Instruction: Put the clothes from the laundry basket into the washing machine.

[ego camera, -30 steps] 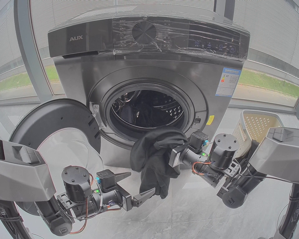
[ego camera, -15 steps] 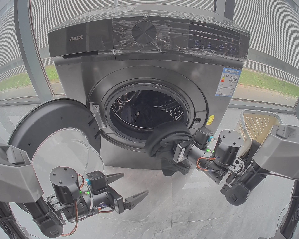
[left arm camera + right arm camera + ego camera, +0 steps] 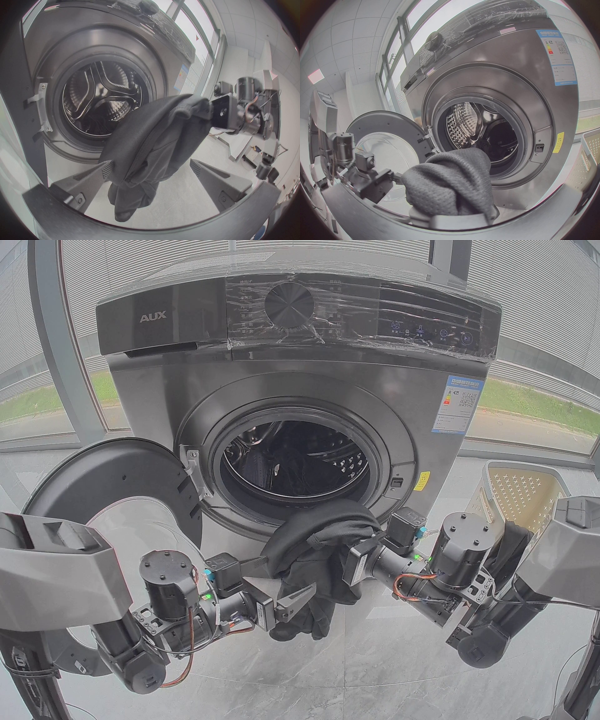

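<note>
Danger here: black garment (image 3: pixel 312 546) pinched in right gripper (image 3: pixel 342 547), sagging at 6 o'clock of drum mouth (image 3: pixel 294 459); left gripper (image 3: pixel 289 580) spread wide around hanging cloth. Could snag there, slip floorward.

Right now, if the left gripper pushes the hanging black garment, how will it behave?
Probably floppy: the black garment folds and droops below the right gripper. Likely light, since one pinch carries it. A push from the open left gripper may just swing it.
</note>
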`<state>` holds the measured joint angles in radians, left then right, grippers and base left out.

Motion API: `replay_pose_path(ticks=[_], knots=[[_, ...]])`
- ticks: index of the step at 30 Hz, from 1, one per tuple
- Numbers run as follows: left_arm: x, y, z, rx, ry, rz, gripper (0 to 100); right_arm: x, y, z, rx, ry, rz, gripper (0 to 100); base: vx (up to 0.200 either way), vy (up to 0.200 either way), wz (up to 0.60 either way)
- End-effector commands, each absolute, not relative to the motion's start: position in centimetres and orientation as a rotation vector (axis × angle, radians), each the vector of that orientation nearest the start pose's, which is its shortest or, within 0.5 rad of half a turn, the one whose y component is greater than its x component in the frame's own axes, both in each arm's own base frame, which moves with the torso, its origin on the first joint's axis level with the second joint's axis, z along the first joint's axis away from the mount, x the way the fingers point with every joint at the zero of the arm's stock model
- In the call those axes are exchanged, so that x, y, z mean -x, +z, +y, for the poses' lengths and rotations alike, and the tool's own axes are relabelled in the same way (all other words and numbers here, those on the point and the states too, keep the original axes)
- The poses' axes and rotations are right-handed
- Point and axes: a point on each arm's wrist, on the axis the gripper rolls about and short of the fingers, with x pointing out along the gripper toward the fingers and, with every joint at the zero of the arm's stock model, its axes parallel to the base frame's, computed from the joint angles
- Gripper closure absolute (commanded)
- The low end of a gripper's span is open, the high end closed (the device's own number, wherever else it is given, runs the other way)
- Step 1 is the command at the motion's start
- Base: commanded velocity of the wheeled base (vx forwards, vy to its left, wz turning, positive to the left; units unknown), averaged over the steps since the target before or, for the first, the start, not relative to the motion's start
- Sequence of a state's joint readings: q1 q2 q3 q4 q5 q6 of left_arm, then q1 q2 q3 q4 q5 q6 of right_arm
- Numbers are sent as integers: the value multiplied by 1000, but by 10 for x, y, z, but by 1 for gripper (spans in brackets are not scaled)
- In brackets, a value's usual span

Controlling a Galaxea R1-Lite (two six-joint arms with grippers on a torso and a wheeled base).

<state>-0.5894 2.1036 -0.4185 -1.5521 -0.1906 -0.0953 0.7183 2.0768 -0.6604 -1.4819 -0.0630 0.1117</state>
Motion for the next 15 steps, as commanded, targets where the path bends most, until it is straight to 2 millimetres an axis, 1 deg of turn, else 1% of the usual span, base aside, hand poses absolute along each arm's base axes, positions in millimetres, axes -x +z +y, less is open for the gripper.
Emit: replay_pose_path(ticks=[1,8,11,15], knots=[[-267,40,-184,24,-774,202,0,-260,110,232,-134,673,-26,100,0,0,0],[-261,39,-194,17,-813,203,0,-256,110,237,-139,692,-26,100,0,0,0],[-263,40,-196,19,-815,192,0,-253,110,240,-140,701,-24,100,0,0,0],[-277,38,-201,22,-800,161,0,-250,110,242,-141,711,-18,100,0,0,0]])
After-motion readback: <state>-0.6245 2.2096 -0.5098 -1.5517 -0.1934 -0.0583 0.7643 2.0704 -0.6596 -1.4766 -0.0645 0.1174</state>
